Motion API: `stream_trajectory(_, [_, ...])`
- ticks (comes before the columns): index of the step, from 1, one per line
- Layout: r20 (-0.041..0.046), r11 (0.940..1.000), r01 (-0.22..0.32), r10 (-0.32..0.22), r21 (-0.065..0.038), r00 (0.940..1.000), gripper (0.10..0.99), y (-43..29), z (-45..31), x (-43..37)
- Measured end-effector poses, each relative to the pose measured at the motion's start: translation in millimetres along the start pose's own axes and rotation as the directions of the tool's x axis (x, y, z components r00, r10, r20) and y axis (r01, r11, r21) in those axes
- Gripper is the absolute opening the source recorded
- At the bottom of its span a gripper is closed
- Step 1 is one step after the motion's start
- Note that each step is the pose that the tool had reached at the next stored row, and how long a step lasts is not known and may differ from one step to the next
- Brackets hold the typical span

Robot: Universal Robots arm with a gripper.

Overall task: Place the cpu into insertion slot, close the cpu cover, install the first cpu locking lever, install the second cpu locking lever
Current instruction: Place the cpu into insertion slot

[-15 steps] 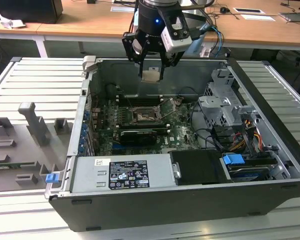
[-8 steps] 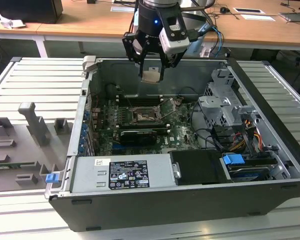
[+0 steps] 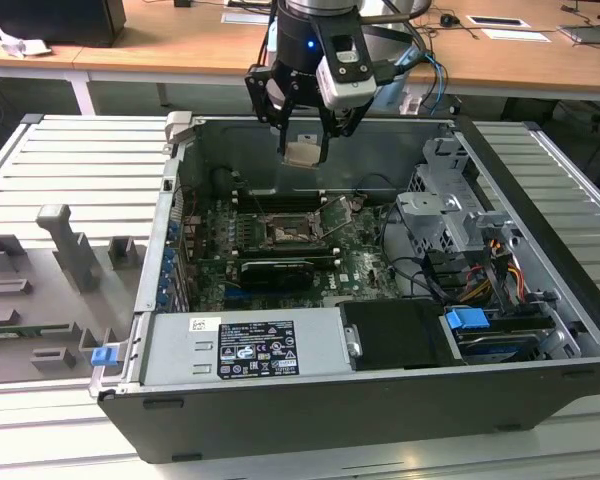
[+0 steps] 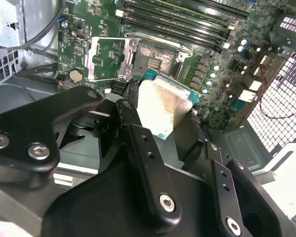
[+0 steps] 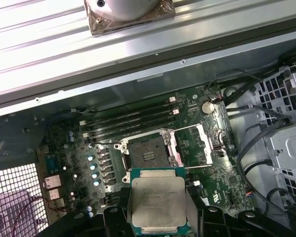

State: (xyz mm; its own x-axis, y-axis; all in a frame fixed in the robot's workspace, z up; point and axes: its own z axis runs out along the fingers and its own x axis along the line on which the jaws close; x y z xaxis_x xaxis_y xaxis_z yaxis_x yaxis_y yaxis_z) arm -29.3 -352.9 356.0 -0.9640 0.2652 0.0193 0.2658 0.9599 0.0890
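While the hand (image 3: 305, 152) hangs over the open computer case (image 3: 380, 400), it's pinching the cpu (image 3: 301, 153) by two opposite edges between its black fingers (image 4: 130, 111). So it's clamped on the chip, though spread wide. The chip is up in the air, well clear of the green motherboard (image 3: 365, 270), roughly level with the case's top edge in the exterior view. In the first wrist view you can see its silvery top (image 5: 157, 202) with a thin green border around it.

Down on the board, the insertion slot (image 5: 147, 155) is empty, with dark contacts showing inside the metal rim. The cpu cover (image 5: 195, 145) is flipped open and sits right beside the slot, on the exterior view's right of it. A row of long black memory slots (image 5: 133, 121) runs along the slot's other side.

The case sits on a slatted metal table (image 3: 70, 170), with some grey fixtures (image 3: 70, 250) at the exterior view's left.
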Motion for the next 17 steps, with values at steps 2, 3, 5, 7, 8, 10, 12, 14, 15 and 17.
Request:
stream_trajectory(2, [0.0009, 0.9999, -0.01, 0.01, 0.0, 0.9999, 0.529, 0.0, 0.3, 0.0])
stream_trajectory(3, [0.0013, 0.9999, -0.015, 0.015, 0.0, 0.9999, 0.529, 0.0, 0.5, 0.0])
stream_trajectory(5, [0.002, 0.9998, -0.022, 0.022, 0.0, 0.9998, 0.529, -0.1, 0.7, 0.0])
stream_trajectory(7, [0.0029, 0.9995, -0.033, 0.033, -0.001, 0.9995, 0.529, -0.1, 1.1, 0.0])
stream_trajectory(8, [0.0035, 0.9992, -0.04, 0.04, -0.001, 0.9992, 0.529, -0.1, 1.2, 0.0])
stream_trajectory(10, [0.0048, 0.9985, -0.054, 0.054, -0.001, 0.9985, 0.529, -0.1, 1.7, -0.1])
stream_trajectory(12, [0.0059, 0.9978, -0.067, 0.067, -0.001, 0.9978, 0.529, -0.2, 2.0, 0.0])
stream_trajectory(14, [0.0069, 0.997, -0.078, 0.078, -0.002, 0.997, 0.529, -0.2, 2.3, 0.0])
stream_trajectory(15, [0.0076, 0.9964, -0.085, 0.085, -0.002, 0.9963, 0.529, -0.2, 2.5, -0.1])
stream_trajectory(17, [0.0092, 0.9947, -0.103, 0.103, -0.002, 0.9946, 0.529, -0.3, 2.7, -0.1])
